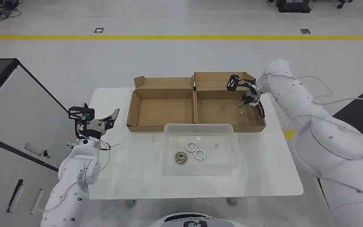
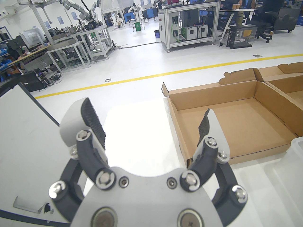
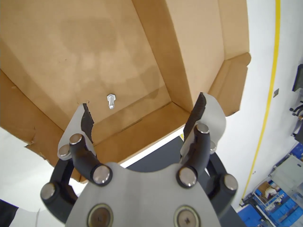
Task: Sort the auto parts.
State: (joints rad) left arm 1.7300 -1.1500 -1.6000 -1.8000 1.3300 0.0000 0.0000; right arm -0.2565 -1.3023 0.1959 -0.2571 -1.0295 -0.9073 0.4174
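Observation:
My right gripper [image 3: 142, 102] hangs open over the right part of the right cardboard box [image 3: 71, 36]. A small silver bolt [image 3: 110, 100] lies loose on that box's floor just beyond the fingertips. In the top view the same gripper [image 1: 245, 105] is above the right box [image 1: 218, 110]. A clear plastic bin [image 1: 227, 164] at the table's front holds a grey gear-like hub [image 1: 180, 157], two white rings [image 1: 192, 147] and a tiny bolt [image 1: 217, 146]. My left gripper [image 2: 146, 106] is open and holds nothing above the table's left side, beside the left cardboard box [image 2: 236, 124].
The left box [image 1: 161, 110] has nothing in it and stands against the right box at the back of the white table [image 1: 130, 164]. A white board [image 1: 28, 108] leans off the table's left edge, close to the left arm.

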